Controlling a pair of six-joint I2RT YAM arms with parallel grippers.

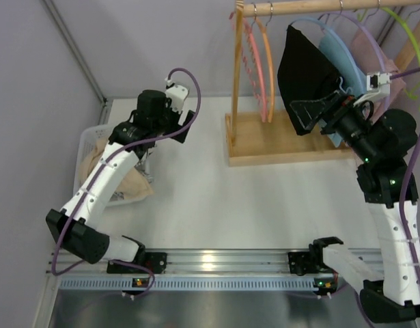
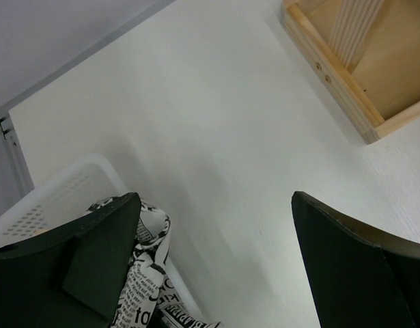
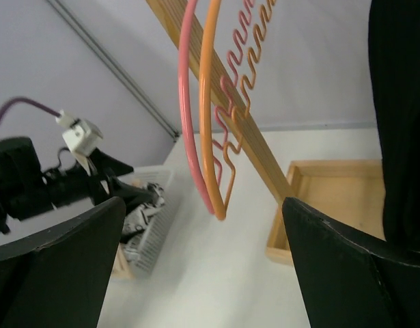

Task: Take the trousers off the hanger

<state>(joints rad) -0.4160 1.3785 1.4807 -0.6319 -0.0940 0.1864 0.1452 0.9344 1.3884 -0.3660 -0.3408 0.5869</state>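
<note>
Black trousers point(image 1: 302, 72) hang on a light-blue hanger point(image 1: 317, 24) on the wooden rack point(image 1: 291, 8) at the back right. They also show at the right edge of the right wrist view point(image 3: 399, 116). My right gripper point(image 1: 311, 113) is open and empty, right in front of the trousers' lower part; I cannot tell whether it touches them. In its own view point(image 3: 203, 205) nothing lies between the fingers. My left gripper point(image 1: 184, 127) is open and empty above the table by the basket, and its own view point(image 2: 215, 205) shows table and, at the left finger, the basket's rim and patterned cloth between the fingers.
A white basket point(image 1: 87, 140) at the left holds beige cloth point(image 1: 131, 186) and newsprint-patterned cloth point(image 2: 147, 273). Empty pink point(image 1: 253, 61) and orange point(image 1: 268, 61) hangers hang left of the trousers. Light-blue point(image 1: 341, 58) and pinkish point(image 1: 371, 49) garments hang behind. The rack's wooden base tray point(image 1: 264, 140) stands on the table.
</note>
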